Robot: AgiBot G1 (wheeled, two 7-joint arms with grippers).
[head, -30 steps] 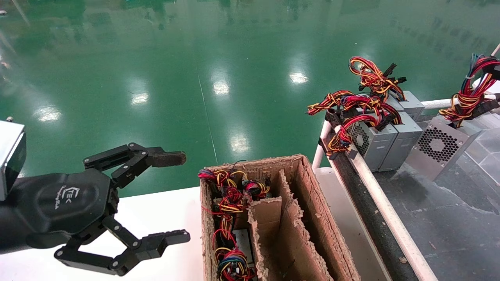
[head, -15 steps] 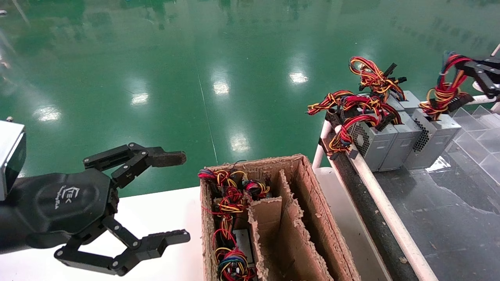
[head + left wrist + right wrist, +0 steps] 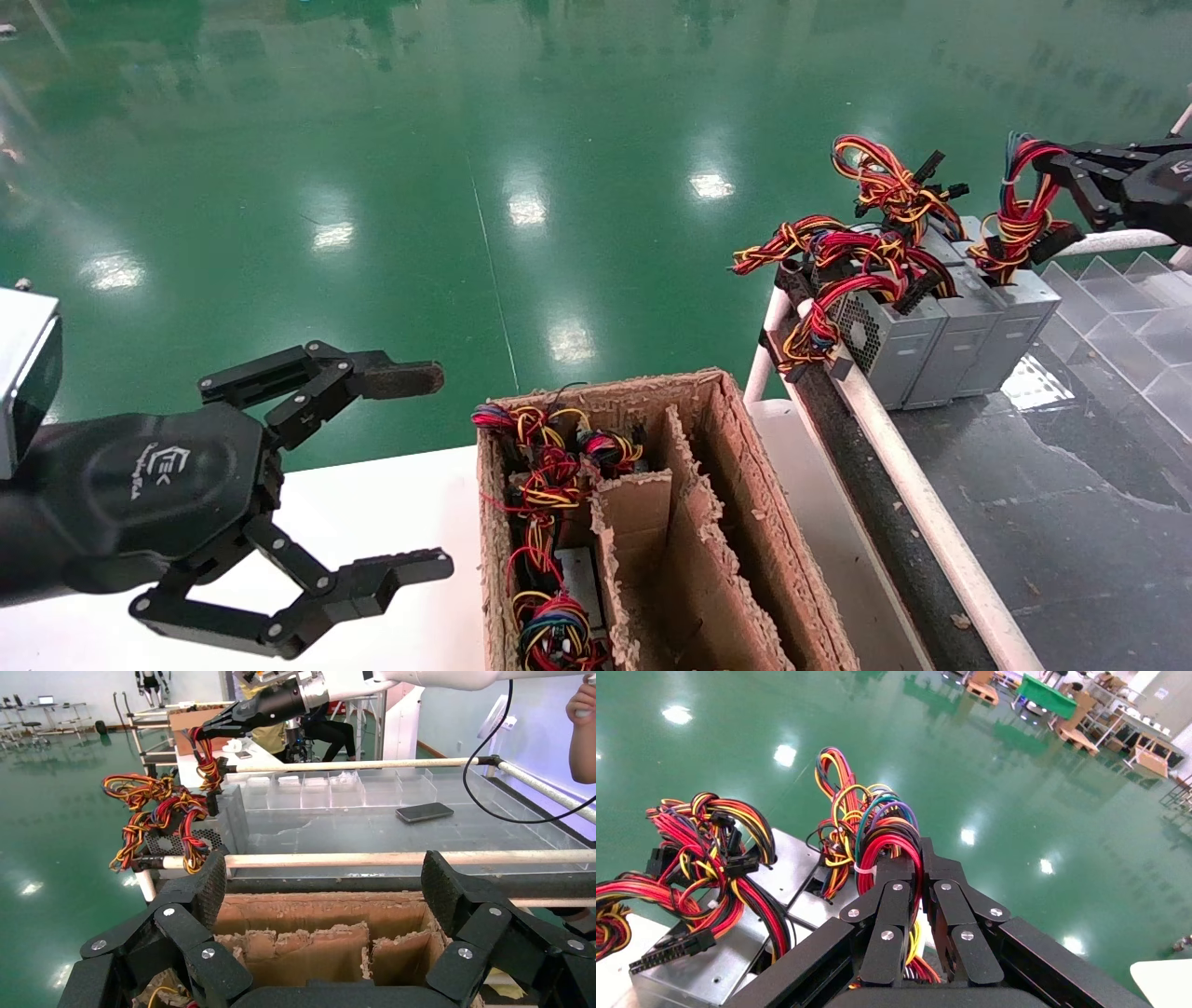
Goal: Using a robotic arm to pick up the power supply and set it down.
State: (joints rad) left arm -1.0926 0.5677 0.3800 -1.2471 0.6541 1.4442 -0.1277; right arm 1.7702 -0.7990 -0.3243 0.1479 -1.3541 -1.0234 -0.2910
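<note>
I've got the right gripper (image 3: 1057,163) at the upper right of the head frame, fingers pinched together on the wire bundle (image 3: 1020,210) of the power supply (image 3: 1010,321). Right wrist cam confirms: both fingers (image 3: 891,913) squeezed tight w/ the red loop of wires between them. The power supply sits upper right, grey box upright on the dark shelf (image 3: 1071,503), touching the end of a row w/ two other supplies (image 3: 908,340) just beside it on its left in frame. Their cables spill over the white rail (image 3: 917,499) at the shelf's front edge. Clear bin dividers (image 3: 1117,308) lie right of the row.

Left gripper (image 3: 410,466) hangs at lower left of the head frame, fingers spread wide apart, nothing between them, over the white table (image 3: 391,503). Cardboard box (image 3: 745,485) at bottom centre, w/ dividers; its left compartment holds more wired units (image 3: 549,522). Green floor (image 3: 521,140) fills the top of frame.
</note>
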